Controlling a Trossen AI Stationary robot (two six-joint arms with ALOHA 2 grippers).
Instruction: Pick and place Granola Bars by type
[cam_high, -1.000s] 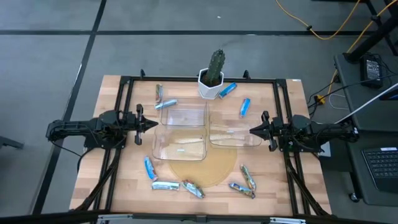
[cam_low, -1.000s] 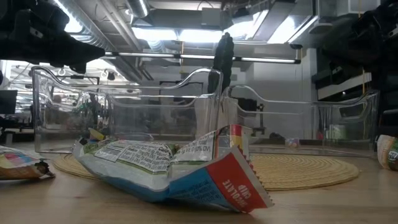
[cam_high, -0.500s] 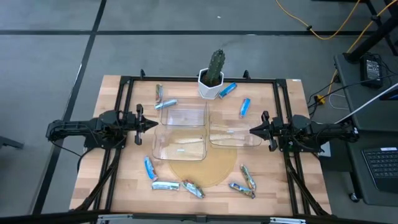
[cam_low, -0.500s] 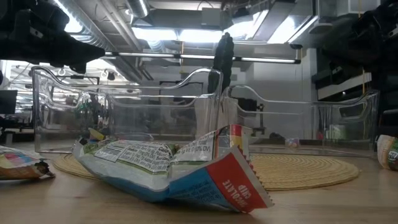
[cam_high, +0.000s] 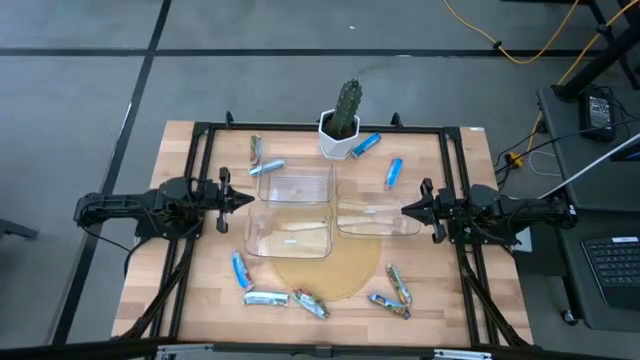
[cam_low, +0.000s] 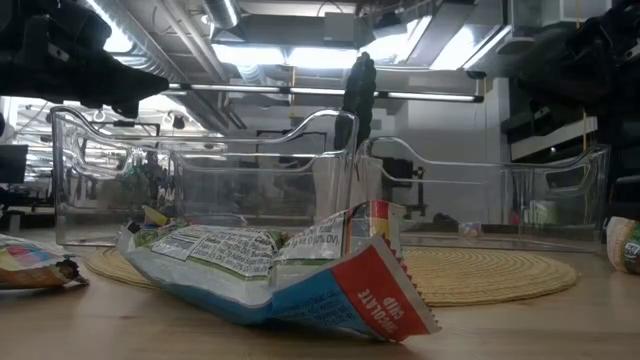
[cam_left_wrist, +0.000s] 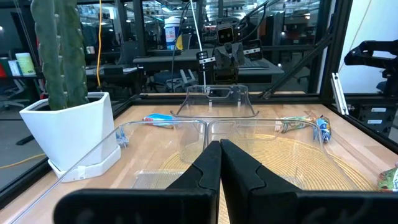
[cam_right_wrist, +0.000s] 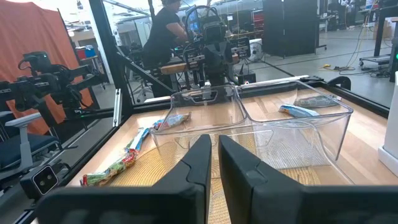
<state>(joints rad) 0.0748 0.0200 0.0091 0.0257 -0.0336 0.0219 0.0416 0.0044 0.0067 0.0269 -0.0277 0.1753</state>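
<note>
Clear plastic bins (cam_high: 292, 215) are sitting mid-frame in the high view on a woven mat (cam_high: 330, 270), both looking empty, so sorting isn't started yet by my read. Left gripper (cam_high: 246, 199) is hovering at the bins' left edge with fingers pressed together, holding nothing. Right gripper (cam_high: 408, 209) is hanging at the bins' right edge, fingers nearly touching with a thin gap, also empty. Granola Bars (cam_high: 266, 297) are lying scattered on the wood table (cam_high: 180, 290): a cluster at lower centre-left, a pair at lower right (cam_high: 398, 285), two blue ones at upper right (cam_high: 393, 172) near the cactus pot (cam_high: 339, 135), two more at upper left (cam_high: 266, 167). Low view is showing one crumpled wrapper (cam_low: 270, 265) close up front. Next move, as I judge it: one arm needs to open up, drop onto a nearby bar, and lift it clear of its neighbours.
</note>
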